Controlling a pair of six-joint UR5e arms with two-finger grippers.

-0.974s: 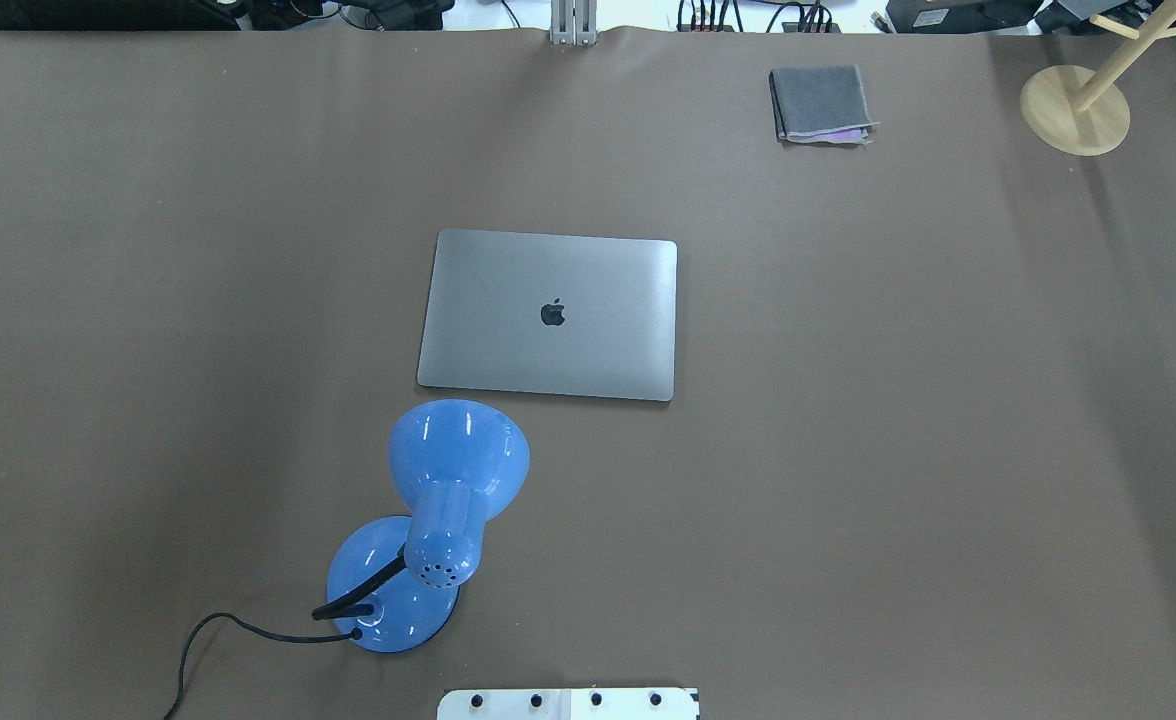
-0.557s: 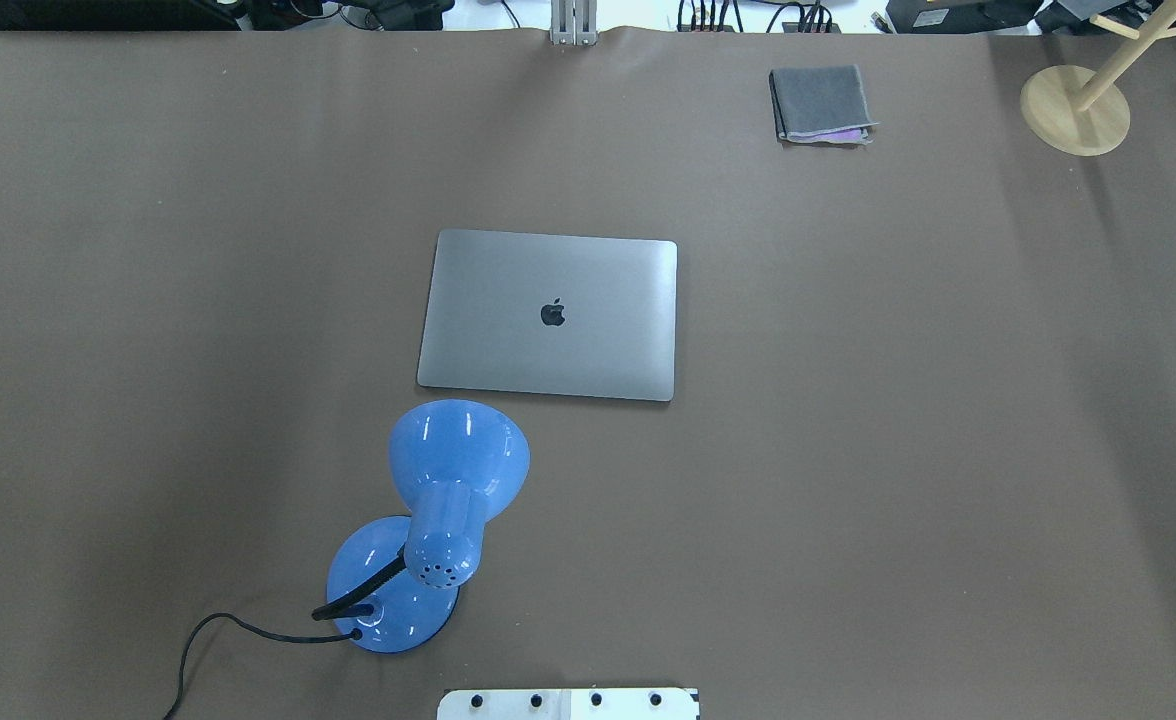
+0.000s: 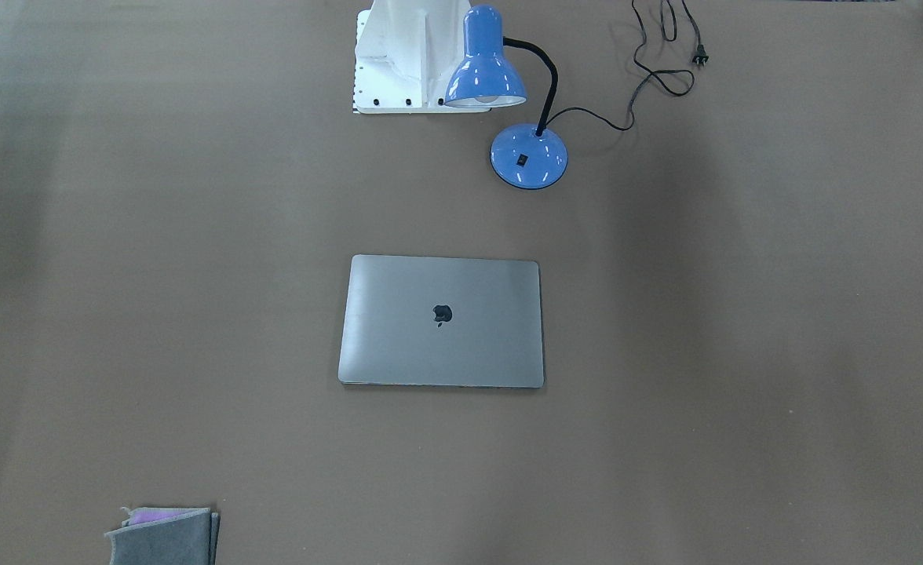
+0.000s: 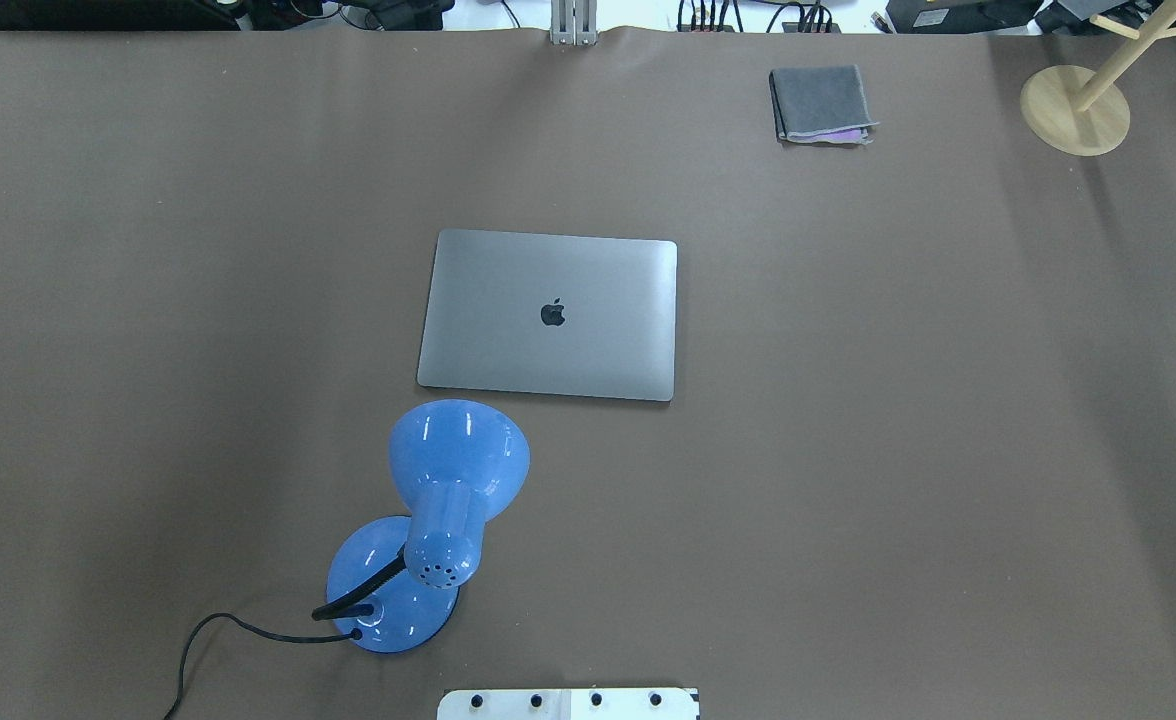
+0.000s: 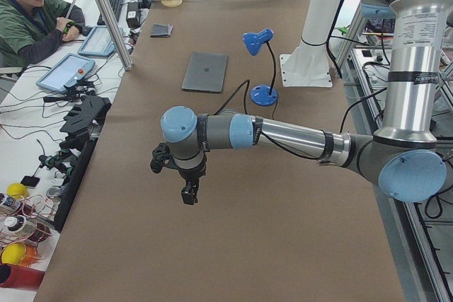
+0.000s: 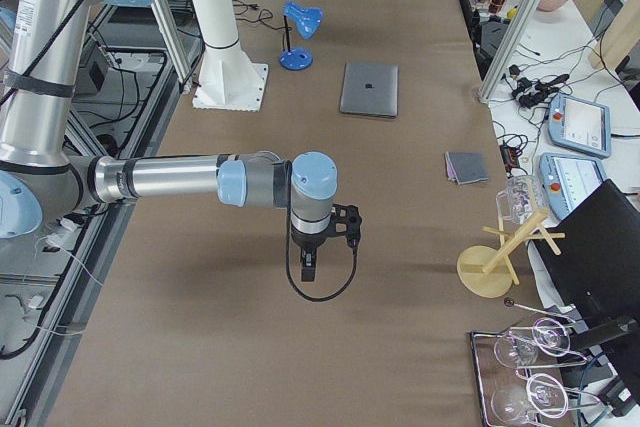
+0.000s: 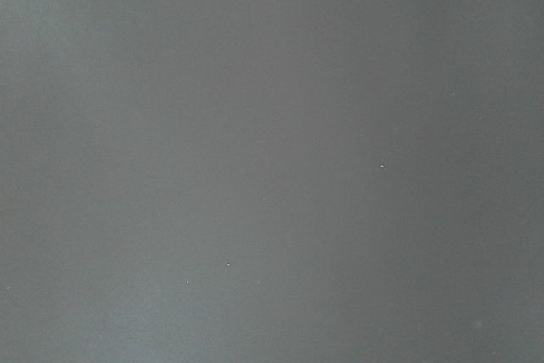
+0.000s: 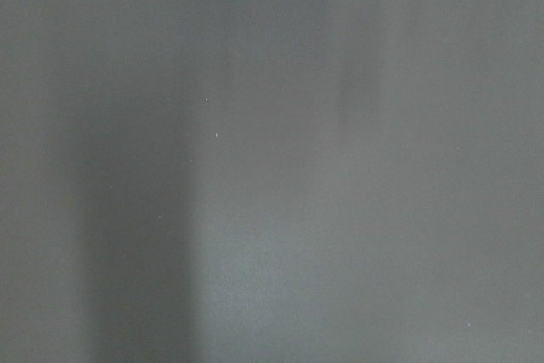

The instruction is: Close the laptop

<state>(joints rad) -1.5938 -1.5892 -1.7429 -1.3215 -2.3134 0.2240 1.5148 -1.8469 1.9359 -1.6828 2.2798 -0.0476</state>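
The left gripper (image 5: 188,194) shows only in the left side view, hanging fingers-down over bare table (image 4: 948,450) at the end of its outstretched arm. From there I cannot tell whether its jaws are parted or together. The right gripper (image 6: 307,269) shows only in the right side view, also pointing down over bare table, and its state is equally unclear. Neither arm shows in the overhead or front-facing views, and both wrist cameras give nothing but a blurred grey-brown surface.

The laptop (image 4: 548,315) lies flat with its lid down and logo up at the middle of the table, well apart from both grippers. The front-facing view shows the thin seam of its front edge (image 3: 442,320), which the overhead view does not.

A blue desk lamp (image 4: 448,500) stands near the laptop on the robot's side, its shade towards the laptop. Overhead, its black cord is cut off at the bottom edge. The front-facing view shows more of the cord (image 3: 665,74), ending in a loose plug on the table.

A folded grey cloth (image 4: 820,103) lies at the far side, with a purple layer just showing. A wooden stand (image 4: 1075,110) is cut off at the corner overhead. Only the right side view shows a dark tray (image 6: 482,367) holding clear stemmed glasses (image 6: 545,392). Only the left side view shows a seated operator (image 5: 35,19).
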